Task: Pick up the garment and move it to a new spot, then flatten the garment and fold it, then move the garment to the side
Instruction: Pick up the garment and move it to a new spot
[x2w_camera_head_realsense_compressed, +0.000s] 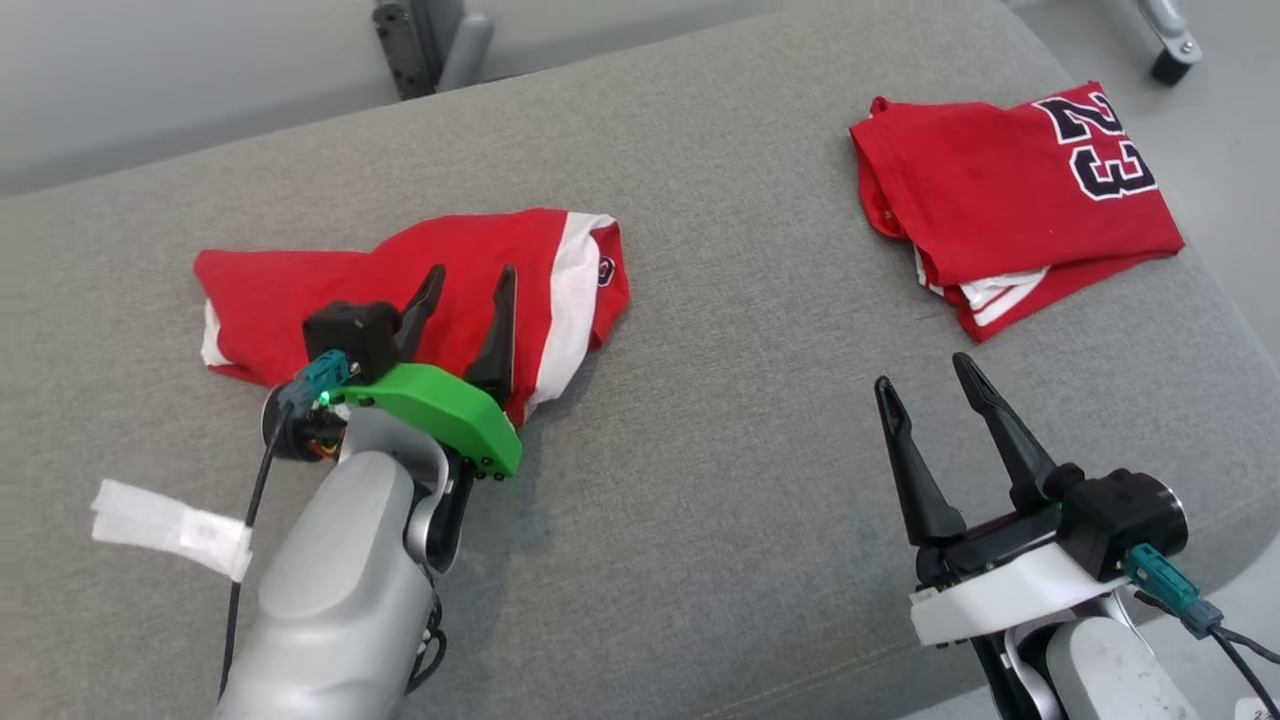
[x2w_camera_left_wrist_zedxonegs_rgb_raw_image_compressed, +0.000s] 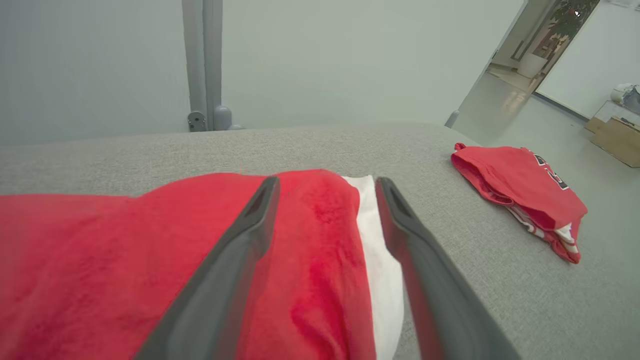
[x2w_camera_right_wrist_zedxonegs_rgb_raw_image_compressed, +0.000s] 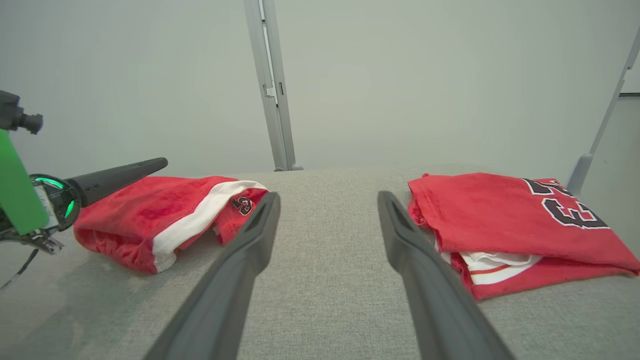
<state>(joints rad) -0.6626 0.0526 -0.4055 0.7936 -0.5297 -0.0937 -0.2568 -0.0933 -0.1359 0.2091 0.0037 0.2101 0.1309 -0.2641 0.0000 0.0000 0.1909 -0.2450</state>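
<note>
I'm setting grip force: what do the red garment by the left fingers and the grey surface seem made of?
Red garment: soft matte cloth, seemingly a slightly fuzzy knit, judging by its limp folds and nap; fibre unclear. Grey surface: matte woven upholstery, judging by its flecked weave and rounded, padded-looking edge.

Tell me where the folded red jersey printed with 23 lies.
In the head view the folded red jersey lies at the upper right of the grey fabric surface, beyond the right gripper and apart from the crumpled red-and-white garment.
</note>
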